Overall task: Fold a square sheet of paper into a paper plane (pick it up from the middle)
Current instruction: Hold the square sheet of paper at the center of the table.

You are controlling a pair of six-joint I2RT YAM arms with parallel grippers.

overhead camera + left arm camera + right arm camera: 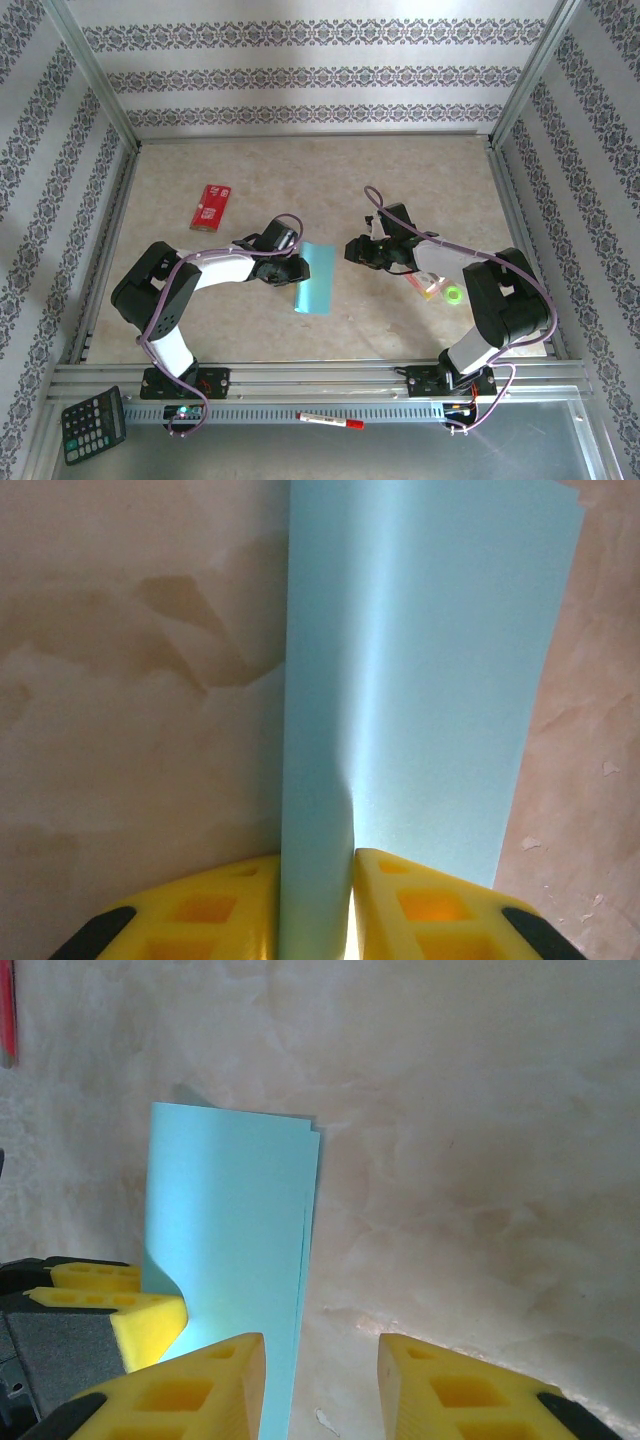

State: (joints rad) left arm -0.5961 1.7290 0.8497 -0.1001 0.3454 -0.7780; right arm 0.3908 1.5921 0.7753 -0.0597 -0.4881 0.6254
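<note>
**Left arm straddles the edge of the folded sheet; right arm waits with jaws apart**

The square sheet of paper lies near the middle of the table, between the two arms. It is doubled over into a narrow teal strip.

The left gripper is part open around it. Its yellow fingers have one side of the strip between them, and the paper buckles a little just beyond the fingertips. I take this as setting up an anchor that will keep the two layers together so the fold cannot spring open while the other arm works.

In the right wrist view the far corners of the layers do not quite meet, so the halves look slightly out of line. That would carry into later creases.

The right gripper hovers just beside the strip's opposite long edge. Its jaws are apart and grasp nothing, with bare table showing between them. It seems placed to take the free edge for the next fold.

The red packet lies well apart, beyond the left arm. The pink-and-yellow packet sits by the right arm. Neither is in the way.
</note>
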